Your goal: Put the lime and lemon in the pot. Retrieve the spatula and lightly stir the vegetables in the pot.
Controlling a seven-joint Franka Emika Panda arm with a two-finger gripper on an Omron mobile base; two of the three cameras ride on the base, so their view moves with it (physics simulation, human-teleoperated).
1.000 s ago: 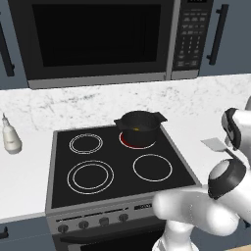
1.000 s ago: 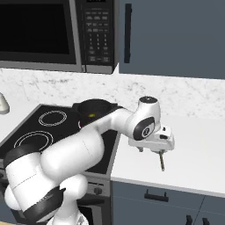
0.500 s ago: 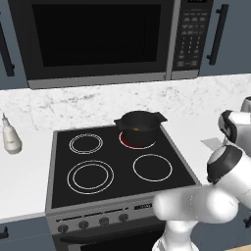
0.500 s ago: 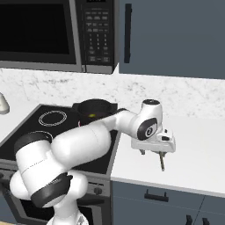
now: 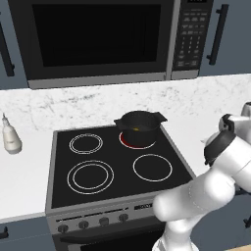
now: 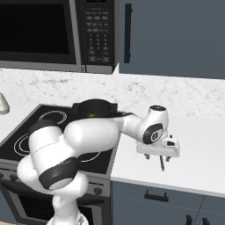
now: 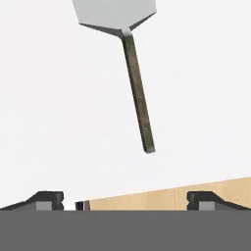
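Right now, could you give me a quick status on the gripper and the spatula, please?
Gripper open above the counter, holding nothing. Spatula flat on the counter ahead, ungrasped. Nothing between them.

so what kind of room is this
A rendered home kitchen: a black four-burner stove with a pot on it, a built-in microwave above, and a plain white counter over blue-grey cabinets.
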